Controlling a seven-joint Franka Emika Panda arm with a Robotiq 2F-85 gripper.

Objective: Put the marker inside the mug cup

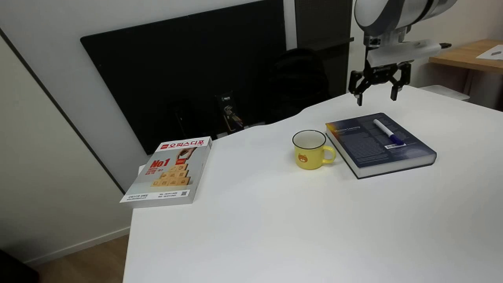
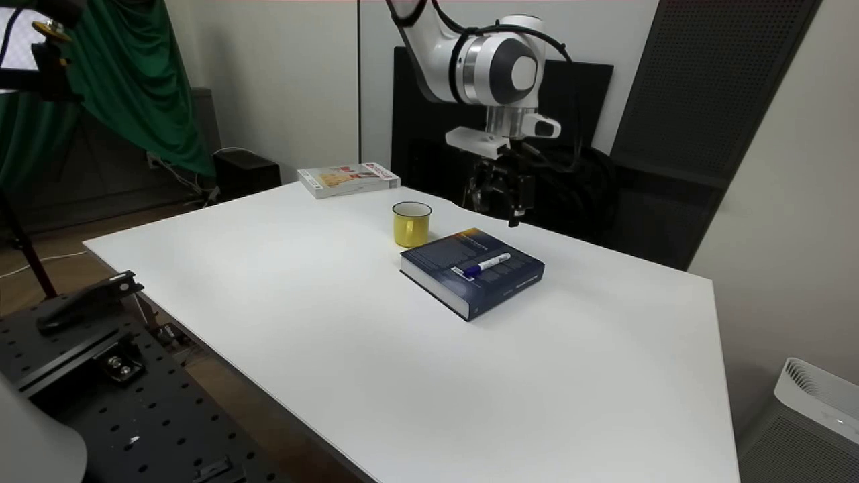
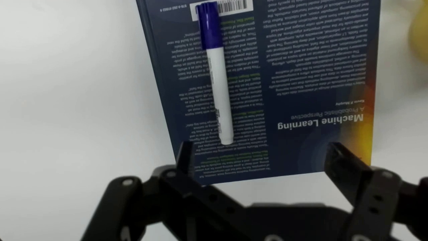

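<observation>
Currently marker [image 3: 218,73] lies flat on book [image 1: 371,145], right of mug [image 1: 309,155] in both exterior views; gripper [image 1: 377,100] spread, nothing held. Likely light, stiff, slick, may roll; pinch mid-barrel.

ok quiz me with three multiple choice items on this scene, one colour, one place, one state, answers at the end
1. What colour is the outside of the mug?
A red
B yellow
C green

2. Where does the marker lie?
A inside the mug
B under the mug
C on the dark blue book

3. How do the fingers stand?
A apart, holding nothing
B shut, holding nothing
C shut on the marker

1 B: its outer wall shows yellow in both exterior views.
2 C: all three views show it atop the book.
3 A: the wrist view shows a clear gap between them, nothing gripped.
</observation>
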